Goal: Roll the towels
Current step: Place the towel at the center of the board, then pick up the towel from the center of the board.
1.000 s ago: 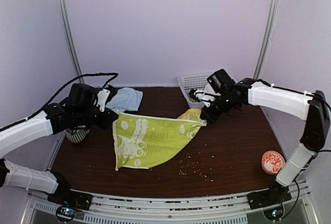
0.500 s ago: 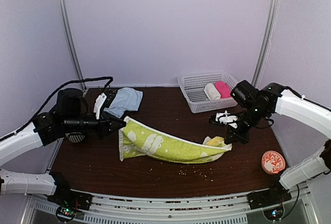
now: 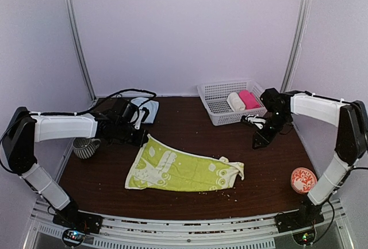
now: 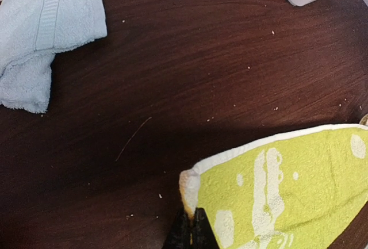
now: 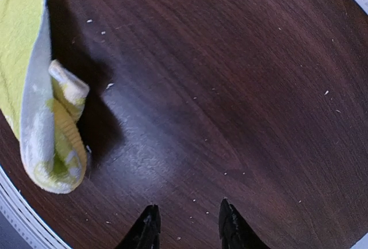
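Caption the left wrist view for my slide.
Left gripper pinches a corner of the green towel; blue towel lies apart on the table.

Lab booth: white wall panels (image 3: 184,30), metal posts (image 3: 77,36), dark table (image 3: 264,168)

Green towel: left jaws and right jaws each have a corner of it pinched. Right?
Only half right. The left jaws are shut on a corner of the green towel, as the left wrist view shows. The right jaws are open over the bare table and hold nothing. In the right wrist view the towel's bunched end lies apart from them.
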